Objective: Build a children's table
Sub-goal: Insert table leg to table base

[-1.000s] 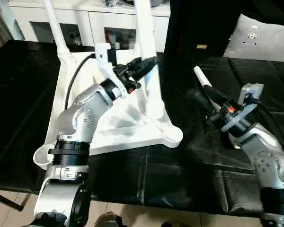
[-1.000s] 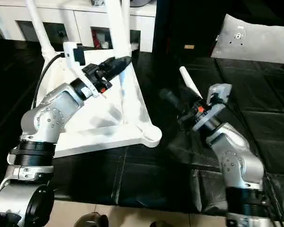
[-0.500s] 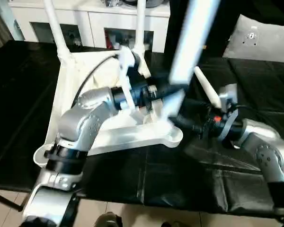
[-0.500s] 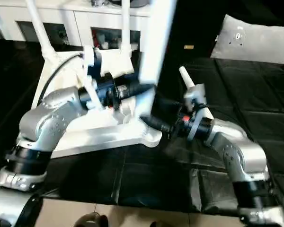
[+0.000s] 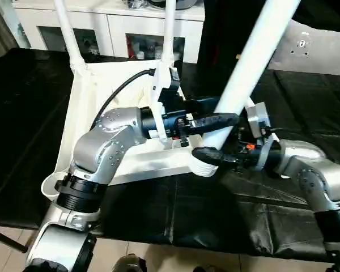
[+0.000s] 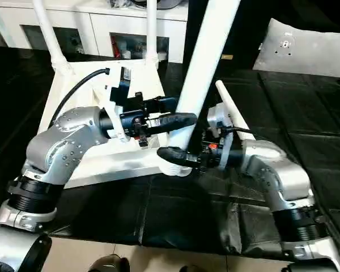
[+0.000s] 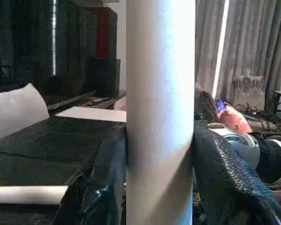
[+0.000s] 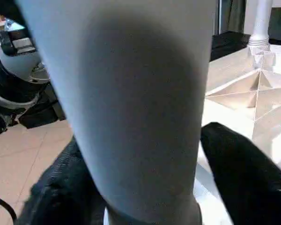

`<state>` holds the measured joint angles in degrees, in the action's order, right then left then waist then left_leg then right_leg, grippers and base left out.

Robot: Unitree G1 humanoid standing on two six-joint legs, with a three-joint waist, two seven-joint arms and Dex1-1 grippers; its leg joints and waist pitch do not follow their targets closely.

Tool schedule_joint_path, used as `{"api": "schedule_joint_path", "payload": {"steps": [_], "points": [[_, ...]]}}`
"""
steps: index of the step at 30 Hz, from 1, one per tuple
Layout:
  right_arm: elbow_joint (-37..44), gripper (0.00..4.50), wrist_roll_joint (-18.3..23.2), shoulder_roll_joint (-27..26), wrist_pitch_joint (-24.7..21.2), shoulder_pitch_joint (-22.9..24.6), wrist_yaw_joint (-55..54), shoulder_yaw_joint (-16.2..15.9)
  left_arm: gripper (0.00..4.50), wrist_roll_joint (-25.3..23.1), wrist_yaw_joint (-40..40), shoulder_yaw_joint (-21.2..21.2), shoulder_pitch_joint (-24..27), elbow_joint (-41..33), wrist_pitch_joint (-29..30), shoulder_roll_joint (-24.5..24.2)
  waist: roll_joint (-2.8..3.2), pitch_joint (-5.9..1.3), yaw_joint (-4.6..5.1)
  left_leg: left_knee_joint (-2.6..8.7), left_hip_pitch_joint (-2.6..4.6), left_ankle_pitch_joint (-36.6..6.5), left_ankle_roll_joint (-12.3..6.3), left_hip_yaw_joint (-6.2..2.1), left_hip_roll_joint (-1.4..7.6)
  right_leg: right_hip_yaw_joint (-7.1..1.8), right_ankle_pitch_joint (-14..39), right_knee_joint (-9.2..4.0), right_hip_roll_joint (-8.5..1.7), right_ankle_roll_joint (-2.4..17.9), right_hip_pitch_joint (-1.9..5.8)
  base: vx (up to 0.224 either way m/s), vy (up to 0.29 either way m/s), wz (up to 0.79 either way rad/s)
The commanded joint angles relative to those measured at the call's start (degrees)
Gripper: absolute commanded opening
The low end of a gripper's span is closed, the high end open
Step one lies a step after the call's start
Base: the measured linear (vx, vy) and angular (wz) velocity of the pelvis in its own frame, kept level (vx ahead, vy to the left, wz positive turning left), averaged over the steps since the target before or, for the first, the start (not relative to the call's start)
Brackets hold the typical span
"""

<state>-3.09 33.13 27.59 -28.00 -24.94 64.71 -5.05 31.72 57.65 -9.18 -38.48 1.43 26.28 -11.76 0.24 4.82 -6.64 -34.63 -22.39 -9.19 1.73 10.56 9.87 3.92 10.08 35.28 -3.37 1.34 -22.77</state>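
Note:
The children's table top (image 5: 85, 107) lies upside down on the black surface, with two white legs (image 5: 63, 28) upright in its far corners. A third leg (image 5: 249, 62) leans to the right, its lower end at the near right corner socket (image 5: 203, 168). My left gripper (image 5: 224, 122) is shut on this leg just above the socket, its fingers (image 7: 225, 178) pressed to both sides. My right gripper (image 6: 173, 150) straddles the leg's base, open, with a gap showing beside one finger (image 8: 243, 178). Another leg (image 6: 225, 101) lies loose behind my right arm.
A white cabinet (image 5: 119, 25) stands along the back. A pale sheet (image 5: 317, 48) rests at the back right. The black-covered work surface (image 5: 215, 221) runs to a front edge close to me, with floor below.
The leg in my left gripper has tipped from near upright to leaning right. My right arm has swung left from the loose leg to this leg's base, its jaws narrowing around it.

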Motion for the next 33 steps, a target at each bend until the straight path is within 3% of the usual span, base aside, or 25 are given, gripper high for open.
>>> {"api": "schedule_joint_path", "payload": {"steps": [1, 11, 20, 21, 22, 26, 29, 33], "points": [[-0.3, 3.16, -0.1, 0.1, 0.0, -0.6, 0.7, -0.1, 1.82, 0.4, 0.5, -0.5, -0.4, -1.5, 0.4, 0.1, -0.87, -5.25, -0.22, 3.26, 1.15, -8.8, -2.49, -1.29, 3.23, -2.8, 16.0, -4.49, -5.18, 9.8, 2.86, 0.0, 0.0, 0.0], [-0.3, 2.18, 0.0, 0.3, -1.0, -0.2, 1.4, -0.2, 1.82, 0.2, 1.2, -0.8, -0.6, -1.2, 0.2, 0.3, -0.88, -5.26, -0.19, 3.25, 1.18, -9.0, -2.4, -1.31, 3.26, -2.77, 16.4, -4.52, -5.16, 9.6, 2.87, 0.0, 0.0, 0.0], [-0.8, 1.96, -1.9, -0.6, -0.2, 0.0, 0.1, -0.7, 1.82, -1.7, -0.1, -2.2, -0.8, -0.9, 0.8, 0.1, -0.9, -5.29, -0.19, 3.24, 1.18, -8.7, -2.22, -1.29, 3.24, -2.82, 16.4, -4.47, -5.22, 9.5, 2.88, 0.0, 0.0, 0.0], [-0.7, 1.95, -1.8, -0.8, -0.5, 0.0, -0.3, -0.6, 2.38, -1.1, -0.3, -1.9, -0.8, -1.2, 1.3, 0.5, -0.9, -5.29, -0.2, 3.22, 1.15, -8.7, -2.27, -1.3, 3.2, -2.81, 16.4, -4.5, -5.22, 9.5, 2.9, 0.0, 0.0, 0.0], [-0.6, 1.95, -1.6, -1.2, -0.4, 0.1, -0.8, -0.4, 2.52, -0.4, -0.4, -1.8, -0.7, -1.5, 2.0, 0.7, -0.85, -5.3, -0.23, 3.2, 1.13, -8.7, -2.27, -1.29, 3.19, -2.79, 16.3, -4.51, -5.22, 9.7, 2.9, 0.0, 0.0, 0.0], [-0.8, 1.94, -1.2, -3.5, -0.8, -0.1, -4.6, 1.0, 2.73, 3.0, 0.8, -2.0, 0.2, -4.2, 4.7, 1.6, -0.8, -5.34, -0.11, 3.26, 1.13, -8.7, -2.12, -1.33, 3.24, -2.75, 15.8, -4.43, -5.21, 10.1, 2.84, 0.0, 0.0, 0.0], [-0.7, 1.94, -2.4, -3.4, -2.1, 0.2, -4.6, -0.2, 2.96, 5.5, 2.5, -3.6, 1.8, -7.1, 6.9, 2.3, -0.66, -5.33, -0.11, 3.29, 1.2, -9.0, -1.91, -1.36, 3.32, -2.79, 15.4, -4.3, -5.16, 10.2, 2.86, 0.0, 0.0, 0.0], [-0.5, 1.94, -2.4, -3.9, -1.3, 0.4, -4.9, 0.1, 3.36, 5.9, 1.8, -3.6, 2.3, -7.5, 7.0, 3.4, -0.59, -5.19, -0.1, 3.31, 1.28, -9.8, -1.84, -1.29, 3.24, -2.84, 16.6, -4.65, -5.13, 9.8, 2.76, 0.0, 0.0, 0.0]]}}
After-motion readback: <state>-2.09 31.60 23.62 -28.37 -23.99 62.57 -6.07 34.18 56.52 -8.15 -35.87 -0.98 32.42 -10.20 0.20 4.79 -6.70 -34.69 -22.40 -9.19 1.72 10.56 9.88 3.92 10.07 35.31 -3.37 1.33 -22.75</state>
